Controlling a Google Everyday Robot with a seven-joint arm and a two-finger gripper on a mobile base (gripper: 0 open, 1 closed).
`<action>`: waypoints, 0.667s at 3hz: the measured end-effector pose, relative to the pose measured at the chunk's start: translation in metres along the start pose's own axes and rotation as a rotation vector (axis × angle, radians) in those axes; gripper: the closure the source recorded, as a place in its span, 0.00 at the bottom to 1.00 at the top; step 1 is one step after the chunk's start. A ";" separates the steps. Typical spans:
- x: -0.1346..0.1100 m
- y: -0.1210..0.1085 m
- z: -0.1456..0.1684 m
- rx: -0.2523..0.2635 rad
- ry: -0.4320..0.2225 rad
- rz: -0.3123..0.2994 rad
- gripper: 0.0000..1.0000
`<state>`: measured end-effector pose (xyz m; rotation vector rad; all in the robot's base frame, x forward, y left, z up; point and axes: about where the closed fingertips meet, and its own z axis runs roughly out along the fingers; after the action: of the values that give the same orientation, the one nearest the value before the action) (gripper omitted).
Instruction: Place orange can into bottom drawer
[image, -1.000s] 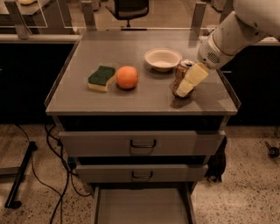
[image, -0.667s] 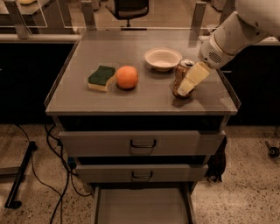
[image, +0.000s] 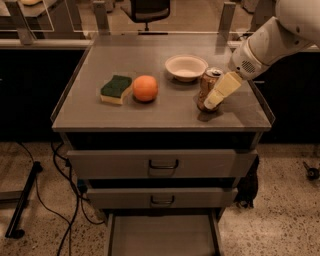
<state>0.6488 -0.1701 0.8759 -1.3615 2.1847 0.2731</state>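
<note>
camera view looks down on a grey cabinet. the orange can (image: 206, 84) stands upright on the worktop (image: 100, 114), toward its right front, just in front of a shallow white bowl (image: 186, 66). the gripper (image: 214, 99), pale cream at the end of a white arm reaching in from the upper right, lies against the can's right side, its tip low near the can's base. you cannot tell whether it has closed on the can or only rests beside it. to the left, well apart from the can, sit a round orange fruit (image: 145, 88) and a green-and-yellow sponge (image: 116, 89). the bottom drawer (image: 160, 237) is pulled out beneath two shut handled drawers, showing a flat grey floor. expect the can to be light, thin-walled enough to dent under hard pressure, and smooth, so slippery. take it squarely across the middle of its body with gentle force, and keep it upright.
</note>
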 end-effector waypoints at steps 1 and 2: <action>-0.008 0.009 0.004 -0.040 -0.047 -0.015 0.00; -0.010 0.011 0.005 -0.046 -0.054 -0.017 0.17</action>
<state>0.6442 -0.1555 0.8759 -1.3814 2.1336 0.3517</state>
